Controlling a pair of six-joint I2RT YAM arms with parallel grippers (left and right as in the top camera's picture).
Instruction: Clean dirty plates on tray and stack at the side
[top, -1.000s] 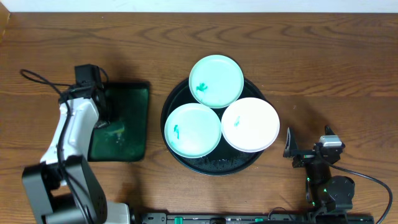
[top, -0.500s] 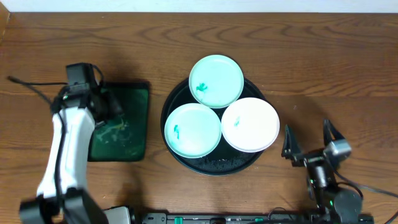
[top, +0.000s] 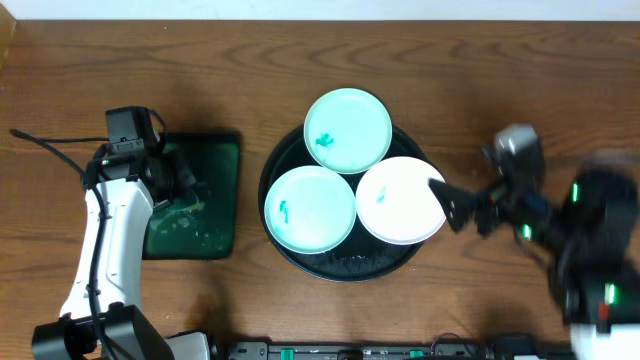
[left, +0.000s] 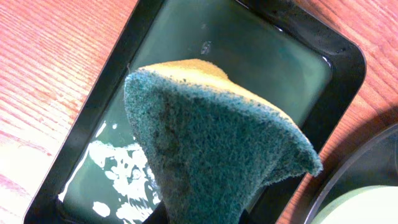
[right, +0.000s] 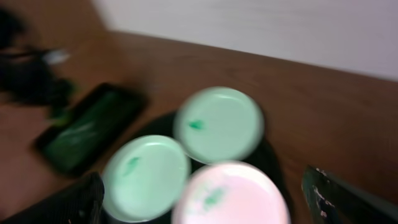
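Observation:
Three plates lie on the round black tray (top: 345, 268): a turquoise plate (top: 347, 131) at the back with a teal smear, a turquoise plate (top: 310, 208) at the front left with a smear, and a white plate (top: 402, 200) at the front right. My left gripper (top: 178, 186) is shut on a green and yellow sponge (left: 211, 143) and holds it above the dark green rectangular tray (left: 323, 74). My right gripper (top: 462, 208) is open and empty, just right of the white plate. The blurred right wrist view shows the white plate (right: 233, 196) between its fingers (right: 205, 200).
The green rectangular tray (top: 195, 200) holds shallow water with foam patches (left: 121, 168) and lies left of the black tray. The black tray's rim (left: 348, 168) shows at the left wrist view's lower right. Bare wooden table (top: 520, 110) surrounds both trays.
My right arm has swung up from the front right edge toward the white plate, jaws open. My left gripper shifted slightly over the green tray with the sponge.

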